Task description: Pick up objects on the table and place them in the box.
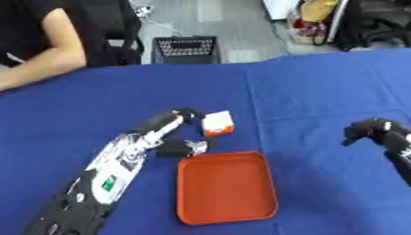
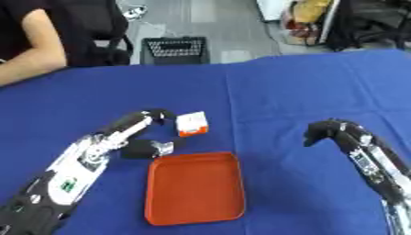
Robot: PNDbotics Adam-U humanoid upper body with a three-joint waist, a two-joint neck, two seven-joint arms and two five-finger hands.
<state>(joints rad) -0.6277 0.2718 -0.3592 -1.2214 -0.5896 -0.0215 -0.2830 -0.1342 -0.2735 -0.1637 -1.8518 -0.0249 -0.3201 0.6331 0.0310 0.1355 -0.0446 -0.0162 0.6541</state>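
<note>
Blue cloth covers the counter (image 1: 321,92), which fills most of the frame; grey floor and a black crate (image 1: 186,49) show along the top edge.

At the lower left of the frame, the left arm comes in diagonally toward the centre. The left hand (image 1: 164,133) is spread over the cloth, with its upper fingers (image 1: 178,115) reaching out almost straight and the thumb lower down, so the hand is open and holds nothing. The tips of the upper fingers are just beside a small white and orange box (image 1: 218,123), which lies on the cloth a little left of the frame centre; I cannot tell whether they touch it.

Below this small box, at the lower centre, lies an orange tray (image 1: 226,187) with a low rim. Its inside shows only the orange bottom. The thumb of the left hand is near the upper left corner of the tray.

At the right edge of the frame, the right hand (image 2: 325,131) is above the cloth with its fingers curled downward, and it grips nothing. It is well apart from the tray and the small box.
</note>
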